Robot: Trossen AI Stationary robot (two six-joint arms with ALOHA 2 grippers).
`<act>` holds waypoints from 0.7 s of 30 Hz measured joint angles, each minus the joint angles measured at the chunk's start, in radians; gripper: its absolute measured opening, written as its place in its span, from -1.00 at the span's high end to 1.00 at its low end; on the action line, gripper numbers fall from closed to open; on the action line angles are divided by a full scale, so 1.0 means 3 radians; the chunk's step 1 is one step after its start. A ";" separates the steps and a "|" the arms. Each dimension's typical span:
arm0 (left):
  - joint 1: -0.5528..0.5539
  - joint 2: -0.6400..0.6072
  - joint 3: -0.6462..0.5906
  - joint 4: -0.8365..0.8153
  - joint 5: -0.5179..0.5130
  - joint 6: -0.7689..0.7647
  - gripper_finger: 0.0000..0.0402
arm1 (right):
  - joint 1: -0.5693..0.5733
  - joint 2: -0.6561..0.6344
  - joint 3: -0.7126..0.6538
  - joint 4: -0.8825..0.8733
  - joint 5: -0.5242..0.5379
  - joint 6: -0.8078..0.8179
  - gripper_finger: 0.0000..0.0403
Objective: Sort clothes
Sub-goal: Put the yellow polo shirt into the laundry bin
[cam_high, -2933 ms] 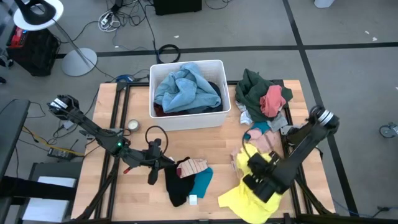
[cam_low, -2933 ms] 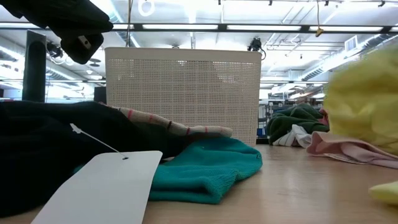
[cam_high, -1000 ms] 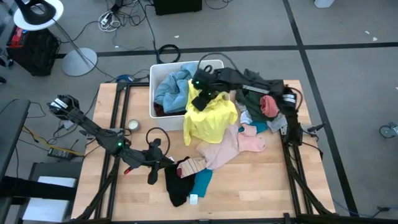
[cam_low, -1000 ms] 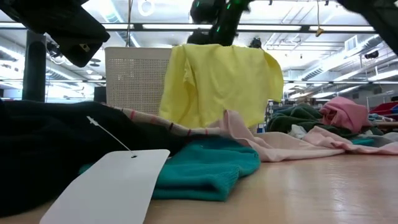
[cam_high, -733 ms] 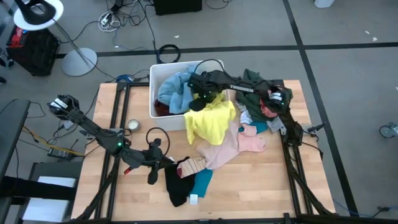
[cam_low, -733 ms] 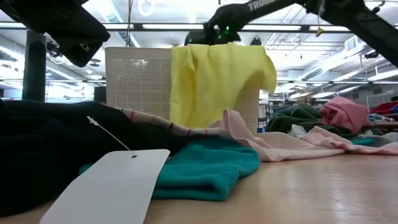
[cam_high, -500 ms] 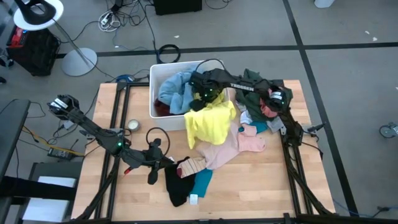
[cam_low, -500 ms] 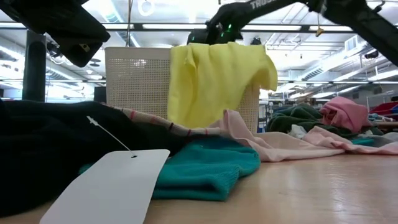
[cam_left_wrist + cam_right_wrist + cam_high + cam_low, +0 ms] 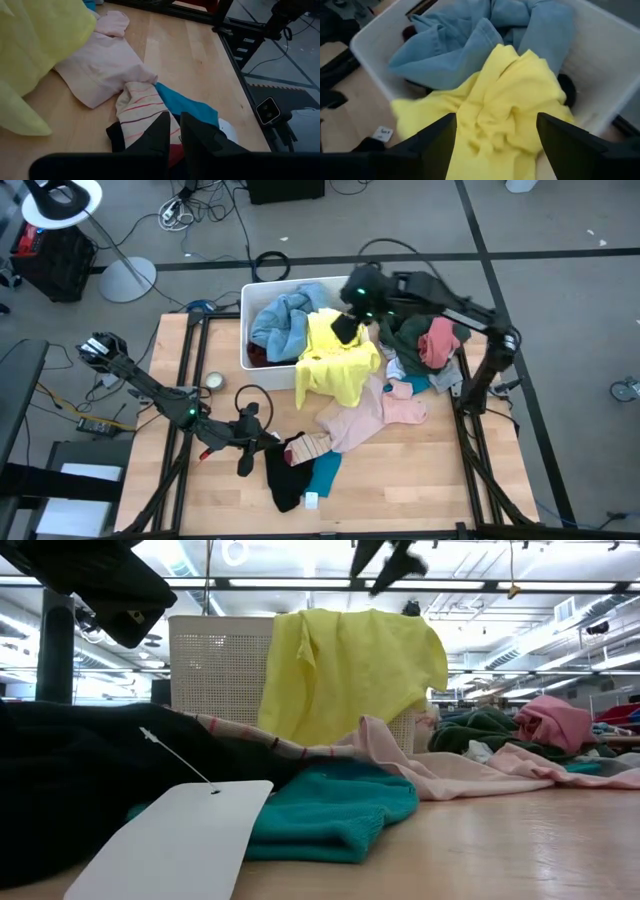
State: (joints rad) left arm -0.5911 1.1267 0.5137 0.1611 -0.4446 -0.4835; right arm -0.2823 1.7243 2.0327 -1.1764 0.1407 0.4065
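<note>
Right gripper (image 9: 347, 323) jaws spread, empty, above yellow shirt (image 9: 335, 360) draped over bin (image 9: 262, 365) rim at frame center; mostly outside, so it may slide onto surface (image 9: 420, 480).

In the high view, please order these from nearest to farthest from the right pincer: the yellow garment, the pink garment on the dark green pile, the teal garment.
Measured from the right pincer, open above the bin's right end:
1. Yellow garment, directly below it, draped over the bin's rim.
2. Pink garment, to its right, on the dark green pile.
3. Teal garment, far off at the table's front, beside the left pincer.
</note>
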 joint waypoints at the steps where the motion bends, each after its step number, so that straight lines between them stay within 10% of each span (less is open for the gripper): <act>1: 0.0000 0.0000 0.0000 -0.0001 0.0000 0.0000 0.76 | 0.0089 -0.0073 0.0000 -0.0051 0.0102 0.0033 -0.38; 9: 0.0000 0.0000 0.0000 0.0001 0.0000 -0.0003 0.76 | 0.1160 -0.0395 -0.0252 -0.0493 0.1184 0.0625 -0.35; 21: 0.0001 0.0000 0.0000 0.0005 0.0000 -0.0019 0.76 | 0.2241 -0.0513 -0.1902 0.0116 0.2307 0.1982 -0.36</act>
State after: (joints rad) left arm -0.5908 1.1267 0.5137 0.1627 -0.4446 -0.4893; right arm 0.3900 1.5703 1.4620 -1.1416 0.8327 1.0011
